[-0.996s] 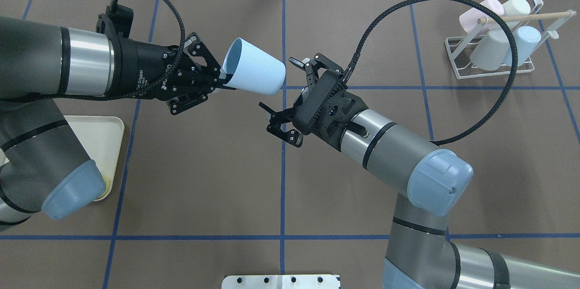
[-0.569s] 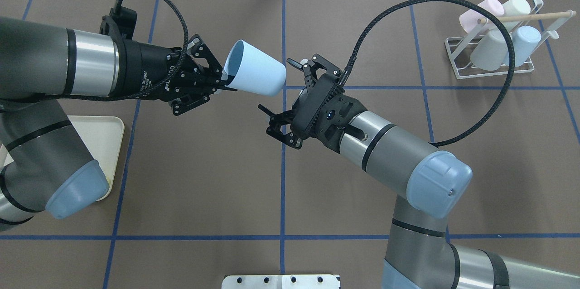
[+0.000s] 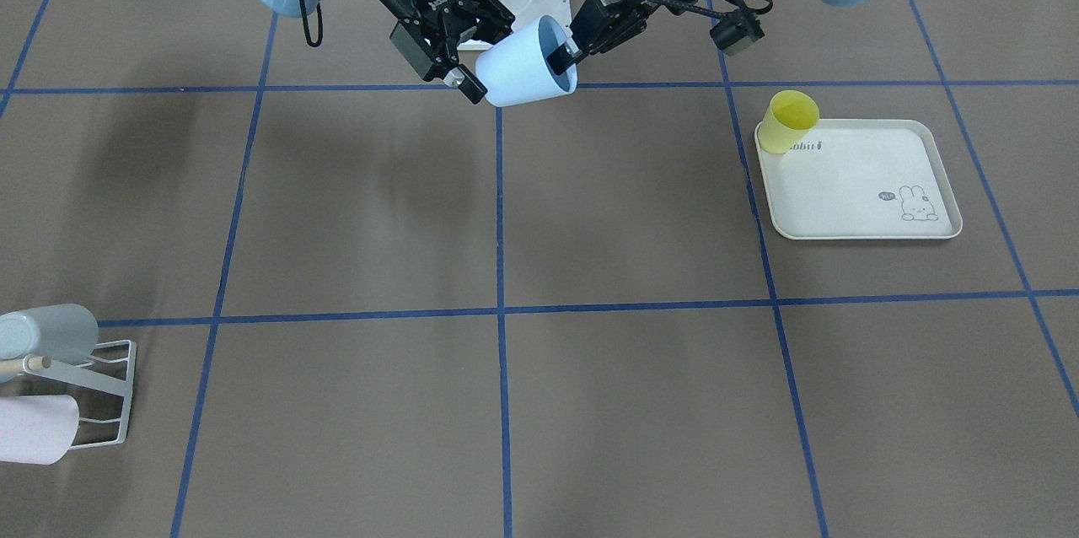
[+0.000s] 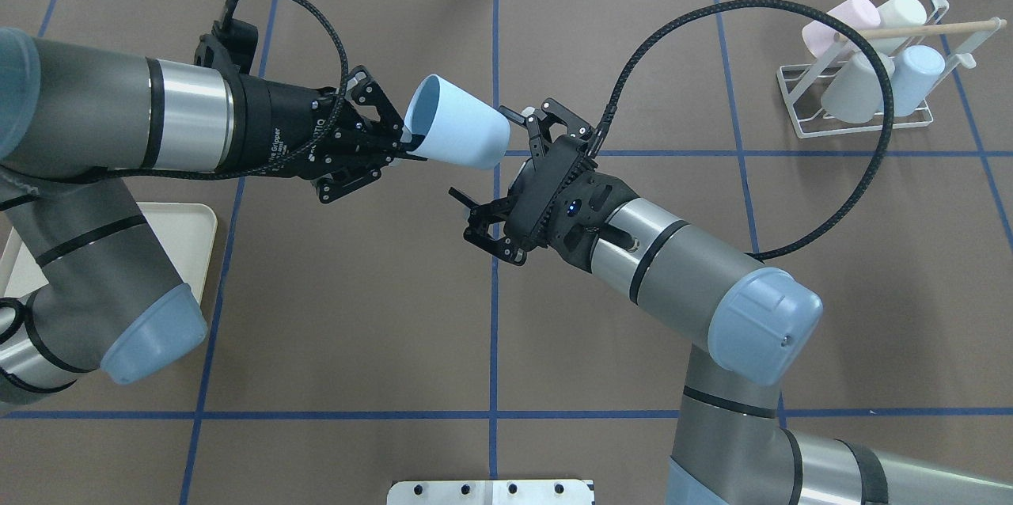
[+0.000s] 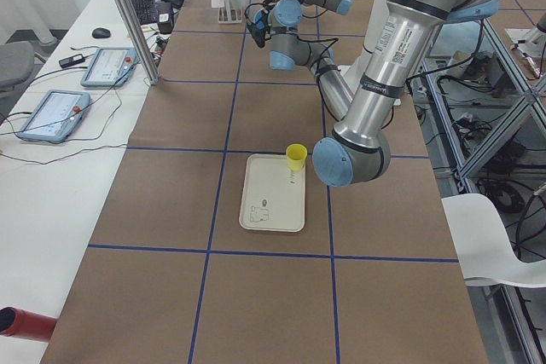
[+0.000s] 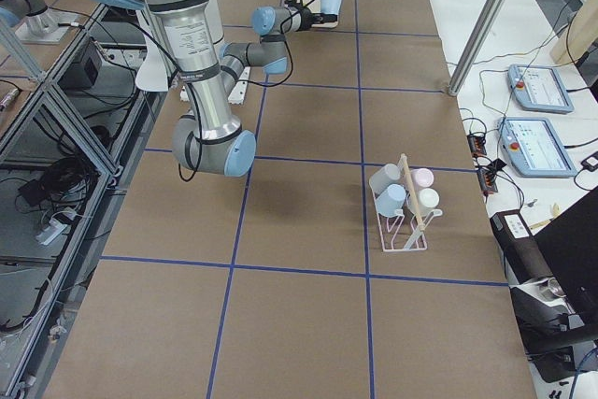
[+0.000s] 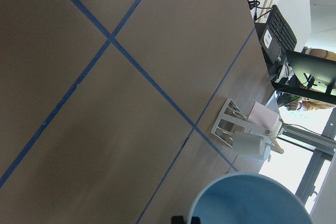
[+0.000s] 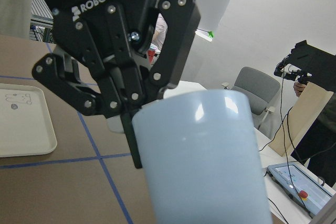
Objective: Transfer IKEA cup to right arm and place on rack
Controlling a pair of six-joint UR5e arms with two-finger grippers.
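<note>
My left gripper [image 4: 411, 150] is shut on the rim of the light blue IKEA cup [image 4: 457, 123], holding it tilted above the table with its base pointing right. My right gripper [image 4: 483, 153] is open, and the cup's base sits just between its spread fingers, not clamped. The front view shows the same: the cup [image 3: 527, 64] between the left gripper [image 3: 563, 57] and the right gripper [image 3: 489, 57]. In the right wrist view the cup [image 8: 202, 156] fills the lower centre. The white wire rack [image 4: 863, 121] stands at the far right.
The rack holds pink, white, grey and light blue cups under a wooden peg [image 4: 934, 28]. A yellow cup [image 3: 788, 122] leans at the corner of the cream rabbit-print tray [image 3: 860, 184] on my left side. A black cable [image 4: 712, 10] loops above the right arm.
My left arm has carried the cup a little to the right, toward the right gripper. The right gripper has edged toward the cup and stays open.
</note>
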